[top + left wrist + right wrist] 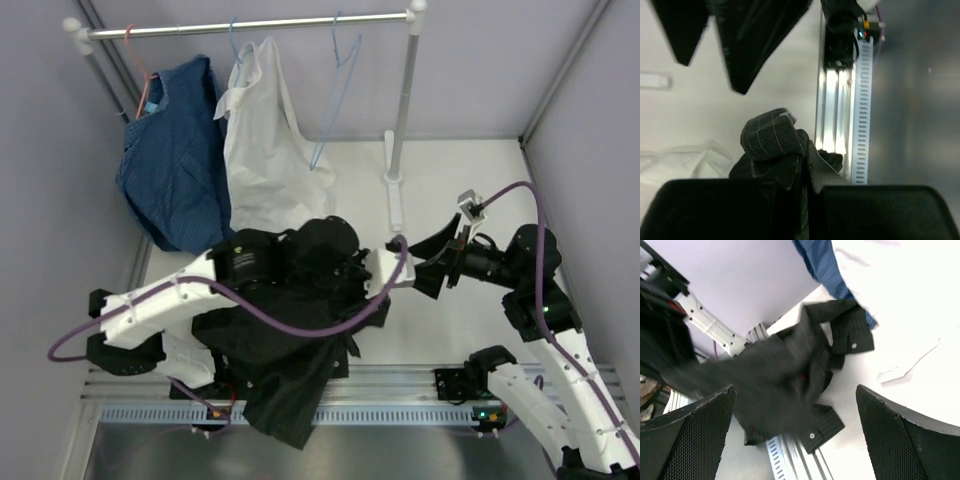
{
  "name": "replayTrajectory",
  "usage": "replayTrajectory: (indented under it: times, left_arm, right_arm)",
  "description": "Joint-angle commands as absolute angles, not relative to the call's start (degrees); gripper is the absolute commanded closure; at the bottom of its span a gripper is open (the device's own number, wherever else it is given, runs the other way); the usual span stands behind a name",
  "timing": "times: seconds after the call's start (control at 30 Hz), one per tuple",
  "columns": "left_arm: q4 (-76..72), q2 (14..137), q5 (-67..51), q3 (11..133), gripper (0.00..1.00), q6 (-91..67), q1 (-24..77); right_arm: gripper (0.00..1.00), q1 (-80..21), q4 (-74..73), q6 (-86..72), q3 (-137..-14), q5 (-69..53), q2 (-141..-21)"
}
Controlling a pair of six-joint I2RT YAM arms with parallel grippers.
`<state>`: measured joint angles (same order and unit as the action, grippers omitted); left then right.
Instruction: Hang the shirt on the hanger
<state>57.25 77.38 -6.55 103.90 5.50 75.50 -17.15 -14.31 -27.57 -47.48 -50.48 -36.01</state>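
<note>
Firmly clenched on shirt (772, 137) fold at left gripper (807, 184). Spread wide at right gripper (795, 390), shirt just beyond. White table (460, 320) beneath, grey walls (500, 60) around.

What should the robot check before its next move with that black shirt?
1. Left claw shut on the black shirt: ok.
2. Right claw open and empty: ok.
3. Light-blue wire hanger hanging bare on the rail: ok.
4. Shirt spread out flat: not ok, it is bunched.
5. Which part of the shirt is gripped: cannot tell.
</note>
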Motion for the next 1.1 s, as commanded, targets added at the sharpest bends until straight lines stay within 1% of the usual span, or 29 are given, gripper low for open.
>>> replayTrajectory:
  times: [0.0, 0.1, 0.17, 0.2, 0.23, 0.27, 0.33, 0.37, 0.4, 0.53, 0.6, 0.7, 0.8, 0.83, 1.07]
  left_arm:
    - [58.9, 75.5, -18.5, 105.3, 1.0, 9.7, 75.6]
    - [58.7, 75.6, -23.1, 107.0, 1.0, 11.2, 75.6]
    - [57.8, 75.4, -23.0, 107.0, 1.0, 11.0, 75.6]
    - [57.5, 75.4, -22.1, 106.7, 1.0, 10.6, 75.6]
    - [57.1, 75.4, -20.7, 106.4, 1.0, 9.9, 75.6]
    - [56.4, 75.5, -16.6, 105.4, 1.0, 8.5, 75.6]
    - [54.7, 75.8, -10.8, 104.6, 1.0, 6.7, 75.6]
    - [54.3, 75.8, -5.6, 103.6, 1.0, 5.0, 75.5]
    - [54.1, 75.9, -3.7, 103.3, 1.0, 4.1, 75.2]
    - [54.1, 75.4, 1.6, 100.0, 1.0, 0.4, 73.5]
    - [53.7, 74.8, 3.1, 98.5, 1.0, 0.2, 71.9]
    - [51.9, 72.9, 1.3, 94.7, 1.0, -2.1, 69.3]
    - [49.9, 71.6, -0.3, 93.3, 1.0, -2.3, 67.4]
    - [49.5, 71.3, -2.5, 92.8, 1.0, -2.2, 67.1]
    - [48.2, 71.0, -6.1, 92.4, 1.0, -1.8, 66.2]
  right_arm:
    - [0.01, -19.2, -11.7, -24.1, -44.6, -53.3, -34.9]
    - [0.01, -21.6, -8.4, -23.9, -41.4, -54.4, -34.3]
    - [0.01, -23.6, -5.8, -23.7, -40.4, -55.4, -34.2]
    - [0.01, -26.4, -5.6, -23.3, -40.4, -55.3, -34.2]
    - [0.0, -27.9, -6.0, -21.1, -41.4, -53.5, -34.2]
    - [0.0, -29.7, -7.3, -19.2, -42.2, -51.5, -33.9]
    - [0.0, -34.1, -11.9, -14.9, -44.4, -44.1, -33.8]
    - [0.01, -35.2, -12.8, -14.0, -44.9, -41.6, -33.7]
    - [0.02, -36.5, -13.7, -13.0, -45.3, -37.2, -33.4]
    - [0.05, -37.0, -13.7, -12.3, -45.3, -29.7, -32.2]
    - [0.06, -37.0, -12.4, -12.2, -44.7, -30.5, -31.7]
    - [0.1, -37.8, -9.8, -11.6, -43.6, -36.3, -31.7]
    - [0.16, -39.5, -9.7, -10.6, -43.4, -35.6, -33.8]
    - [0.18, -40.1, -9.8, -10.5, -43.5, -33.8, -34.4]
    - [0.33, -45.3, -8.3, -8.4, -44.9, -23.4, -42.3]
